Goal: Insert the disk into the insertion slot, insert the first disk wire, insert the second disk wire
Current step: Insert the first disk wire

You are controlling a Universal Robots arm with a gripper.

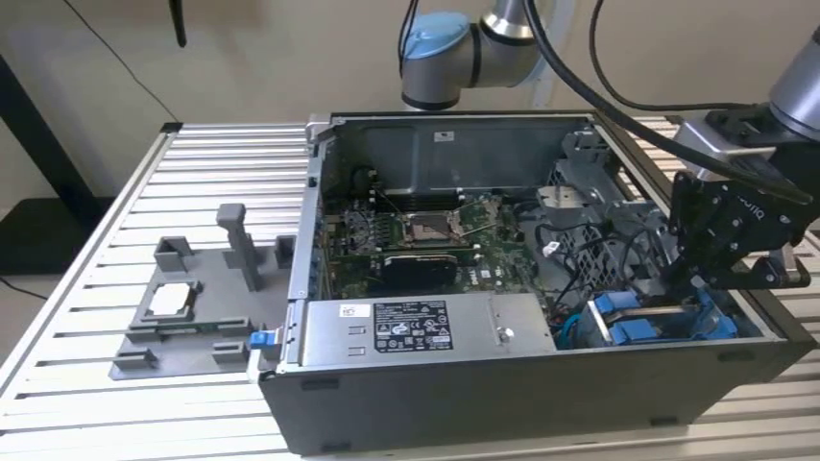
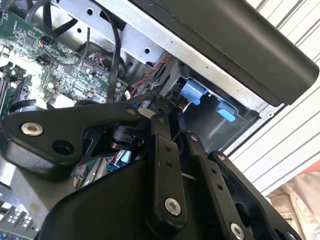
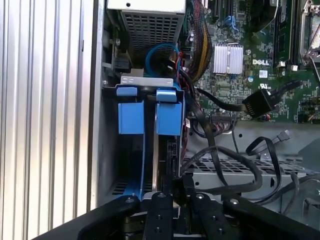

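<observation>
While the disk point(image 3: 172, 154) stood on edge in the insertion slot point(image 3: 107, 150), directly ahead of the fingers point(image 3: 160, 205), its blue carrier tab point(image 3: 169, 112) was seen at the end farthest from them. The fingers were set close together and were judged to be pinching a black cable's plug beside the disk.

A jam was thought possible. If the disk were pushed while tilted, its carrier could bind on the bay walls or scrape the second blue carrier point(image 3: 131, 117) lying just beside it. A snag was also a risk, because loose black wires point(image 3: 252, 172) were looped just beside the fingers. A black plug point(image 3: 257, 104) hung a little further off over the motherboard point(image 3: 235, 30), and either could be caught by the linkage or trapped against the disk.

Much was hidden. The finger pads were covered by the black linkage in both wrist views, so the actual contact could not be confirmed. How deep the disk sat could not be told, and its label could not be made out. In the exterior view the wrist stood behind and to the right of the bay, above the slatted bench point(image 1: 192, 173).
</observation>
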